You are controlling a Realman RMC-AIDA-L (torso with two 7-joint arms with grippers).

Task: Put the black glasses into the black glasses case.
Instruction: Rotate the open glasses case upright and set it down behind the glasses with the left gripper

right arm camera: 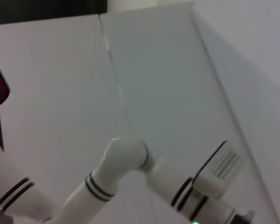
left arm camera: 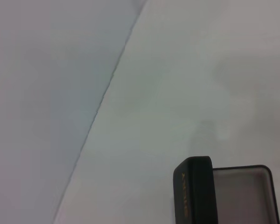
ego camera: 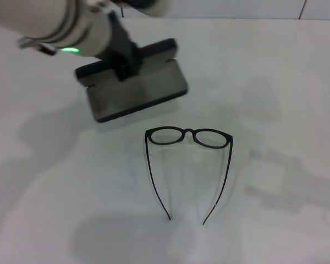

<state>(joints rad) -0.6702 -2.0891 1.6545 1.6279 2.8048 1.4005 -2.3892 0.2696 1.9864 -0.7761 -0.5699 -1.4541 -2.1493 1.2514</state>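
Note:
The black glasses (ego camera: 188, 135) lie unfolded on the white table, lenses toward the case and both slim temple arms stretched toward the near edge. The black glasses case (ego camera: 136, 92) is held open above the table at the back left, grey lining up, its lid (ego camera: 133, 57) standing behind it. The left wrist view shows the lid's edge with orange lettering (left arm camera: 184, 198) and the grey lining (left arm camera: 242, 196). My left gripper (ego camera: 124, 59) holds the case at the lid's hinge side, well apart from the glasses. My right gripper is out of view.
The white table (ego camera: 275, 209) reaches to a seam at the back wall (ego camera: 236, 8). The left arm (right arm camera: 126, 158), white with black bands and a green light (ego camera: 70, 50), comes in from the upper left above the case.

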